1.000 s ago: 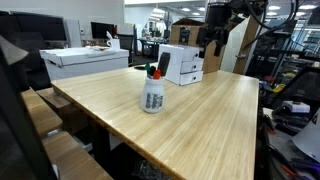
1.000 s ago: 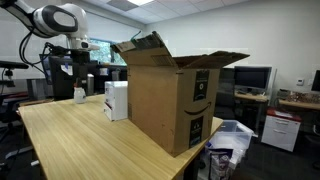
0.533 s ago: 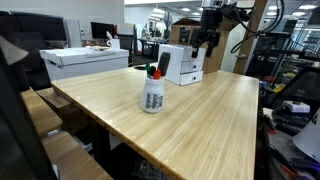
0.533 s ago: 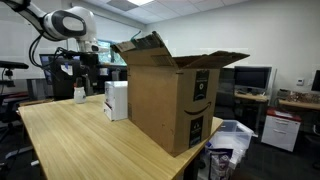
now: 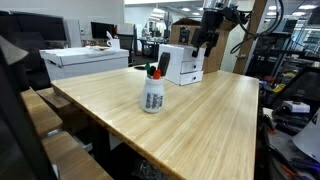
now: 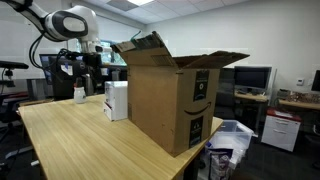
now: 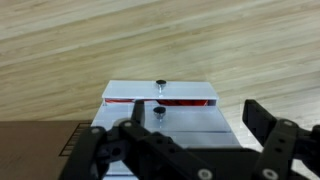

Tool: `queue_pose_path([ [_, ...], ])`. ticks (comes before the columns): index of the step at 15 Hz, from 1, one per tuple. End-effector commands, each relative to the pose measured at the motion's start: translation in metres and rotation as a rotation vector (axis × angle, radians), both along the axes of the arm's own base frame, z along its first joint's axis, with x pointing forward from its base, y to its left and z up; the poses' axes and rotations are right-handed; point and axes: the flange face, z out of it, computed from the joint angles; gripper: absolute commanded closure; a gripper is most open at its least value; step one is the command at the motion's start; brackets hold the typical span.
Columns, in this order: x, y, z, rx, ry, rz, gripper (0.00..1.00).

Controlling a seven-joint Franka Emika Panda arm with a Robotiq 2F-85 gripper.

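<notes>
Wrist view: the white drawer unit (image 7: 160, 100) is seen in front of the gripper (image 7: 195, 132), whose jaws are spread wide with nothing held between them. In both exterior views the gripper is held in front of the drawer unit, which stands on the wooden table (image 5: 210, 120) just beside the cardboard box (image 6: 170, 95). Compared with a second ago, the arm has been shifted sideways toward the drawer unit. Since half a second ago hardly any change is seen. The bottle (image 5: 153, 92) is left unmoved, well apart from the gripper.
</notes>
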Motion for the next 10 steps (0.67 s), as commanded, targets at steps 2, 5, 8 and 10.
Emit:
queue_pose_path([
  [2,-0.004,0.000,-0.003,-0.002,0.010,0.001,0.00],
  [5,-0.008,0.000,-0.006,-0.003,0.015,0.001,0.00],
  [8,-0.009,0.000,-0.005,-0.003,0.013,0.001,0.00],
  [10,-0.009,-0.002,-0.005,-0.008,0.012,0.000,0.00],
])
